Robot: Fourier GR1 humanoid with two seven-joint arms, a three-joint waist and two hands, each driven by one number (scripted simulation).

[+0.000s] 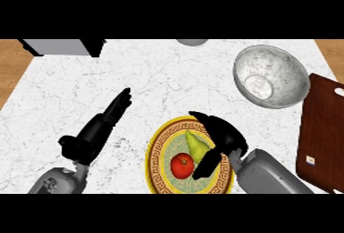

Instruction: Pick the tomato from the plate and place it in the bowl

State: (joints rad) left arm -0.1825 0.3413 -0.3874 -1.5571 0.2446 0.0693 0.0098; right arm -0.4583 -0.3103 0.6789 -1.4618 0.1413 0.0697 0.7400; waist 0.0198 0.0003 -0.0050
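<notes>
On white marble counter (67, 91), brown board (322, 136) rightward, left hand (94, 134) outstretched, right hand (228, 134) spread beside tomato (180, 166).

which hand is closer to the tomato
Right. The right hand hangs over the plate, its fingers just right of the tomato; the left hand is off the plate, over the counter to the tomato's left.

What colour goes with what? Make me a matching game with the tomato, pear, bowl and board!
Things:
1. tomato
2. pear
3. bowl
4. board

Colours:
A. brown
B. red
C. grey
D. green

Pairs: 1-B, 2-D, 3-C, 4-A
</notes>
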